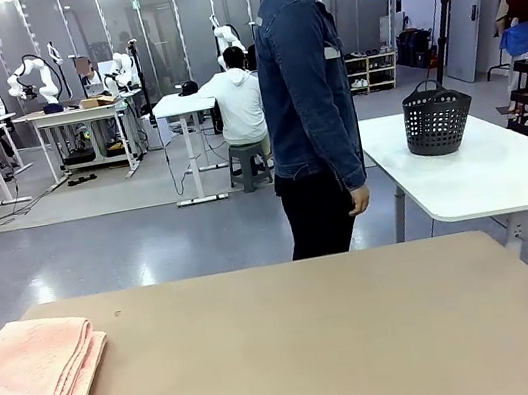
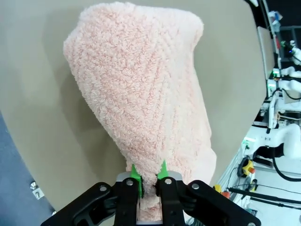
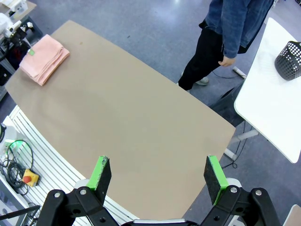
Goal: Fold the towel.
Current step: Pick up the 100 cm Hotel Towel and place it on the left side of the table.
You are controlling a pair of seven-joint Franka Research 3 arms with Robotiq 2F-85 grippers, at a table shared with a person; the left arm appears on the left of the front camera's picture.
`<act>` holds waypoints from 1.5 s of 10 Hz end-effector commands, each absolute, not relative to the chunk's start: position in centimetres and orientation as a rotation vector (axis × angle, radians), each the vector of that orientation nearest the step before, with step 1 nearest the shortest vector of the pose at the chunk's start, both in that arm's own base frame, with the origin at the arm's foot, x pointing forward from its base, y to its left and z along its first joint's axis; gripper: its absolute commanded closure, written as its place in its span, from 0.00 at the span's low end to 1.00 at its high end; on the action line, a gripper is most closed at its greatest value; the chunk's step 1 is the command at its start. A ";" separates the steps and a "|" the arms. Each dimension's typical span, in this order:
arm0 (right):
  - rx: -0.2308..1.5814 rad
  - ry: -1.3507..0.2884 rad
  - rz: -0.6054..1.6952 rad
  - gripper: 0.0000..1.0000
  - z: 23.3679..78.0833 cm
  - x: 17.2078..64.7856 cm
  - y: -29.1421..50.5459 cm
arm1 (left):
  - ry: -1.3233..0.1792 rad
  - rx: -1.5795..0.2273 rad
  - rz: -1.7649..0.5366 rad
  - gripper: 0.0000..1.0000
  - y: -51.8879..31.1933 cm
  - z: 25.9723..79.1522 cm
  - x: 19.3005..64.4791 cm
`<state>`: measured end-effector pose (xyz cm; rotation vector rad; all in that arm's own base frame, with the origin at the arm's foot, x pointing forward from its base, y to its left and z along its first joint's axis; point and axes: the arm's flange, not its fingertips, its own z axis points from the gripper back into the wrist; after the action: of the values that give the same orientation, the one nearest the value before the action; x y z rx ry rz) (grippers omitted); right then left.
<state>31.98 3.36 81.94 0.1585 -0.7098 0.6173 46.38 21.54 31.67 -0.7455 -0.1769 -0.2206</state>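
Folded towel (image 2: 141, 94) between left gripper (image 2: 148, 176) pads

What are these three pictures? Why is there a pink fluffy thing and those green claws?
They come from a robot with two arms and three cameras. One camera looks across the brown table at a person standing there. The other two sit on the robot's wrists. The pink fluffy thing is a towel, folded at the table's left side. The left gripper has the towel's edge between its green fingers, though its grip looks like it is loosening. The right gripper is open, high above the table, holding nothing.
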 end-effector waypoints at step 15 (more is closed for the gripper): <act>0.152 -0.702 0.626 0.00 82.0 32.0 3.2 | -0.331 -0.630 -0.255 0.00 23.0 38.2 45.2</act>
<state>32.03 3.37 81.91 0.1587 -0.7087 0.6173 44.70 22.74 37.79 -0.6306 -0.3294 -0.2479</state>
